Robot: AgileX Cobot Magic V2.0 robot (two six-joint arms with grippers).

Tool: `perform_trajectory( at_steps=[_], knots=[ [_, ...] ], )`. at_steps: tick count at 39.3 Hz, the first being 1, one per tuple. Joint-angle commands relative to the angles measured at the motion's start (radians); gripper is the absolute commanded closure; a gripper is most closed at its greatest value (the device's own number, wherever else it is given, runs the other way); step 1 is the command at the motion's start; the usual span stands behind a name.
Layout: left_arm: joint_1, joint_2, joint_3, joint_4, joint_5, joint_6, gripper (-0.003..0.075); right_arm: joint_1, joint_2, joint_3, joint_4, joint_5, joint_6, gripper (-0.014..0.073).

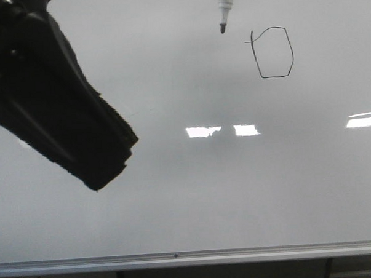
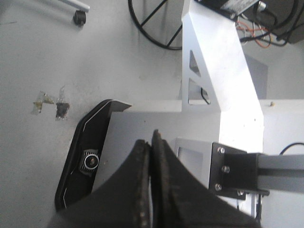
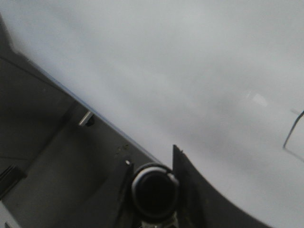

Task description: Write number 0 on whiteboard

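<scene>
One angular zero (image 1: 273, 52) is drawn at the upper right of the whiteboard (image 1: 194, 200), a marker (image 1: 224, 8) is held tip-down just left of it between the right gripper (image 3: 154, 190) fingers, and the left gripper (image 2: 151, 185) is pressed closed, empty.

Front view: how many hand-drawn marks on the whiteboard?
1. A single number 0, upper right on the whiteboard, just right of the marker tip. The left gripper covers the board's left part, so anything behind it is hidden.
</scene>
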Motion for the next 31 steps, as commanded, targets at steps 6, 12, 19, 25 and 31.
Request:
perform_trajectory(
  at_steps=[6, 12, 19, 25, 31],
  knots=[
    [-0.006, -0.030, -0.030, -0.119, -0.002, 0.003, 0.0465, -0.001, -0.228, 0.323, 0.133, -0.088, -0.091, 0.0661],
    [-0.006, -0.030, -0.030, -0.184, -0.041, 0.015, 0.0143, -0.001, -0.313, 0.520, 0.235, -0.124, -0.155, 0.0661],
    [-0.006, -0.030, -0.030, -0.287, 0.006, 0.164, 0.0080, -0.001, -0.325, 0.652, 0.476, -0.130, -0.321, 0.0661],
    [-0.006, -0.030, -0.030, -0.301, 0.021, 0.184, 0.0080, -0.001, -0.325, 0.685, 0.650, -0.089, -0.435, 0.0661],
    [-0.006, -0.030, -0.030, -0.307, 0.025, 0.184, 0.0080, -0.001, -0.325, 0.685, 0.722, -0.064, -0.475, 0.0661]
  ],
)
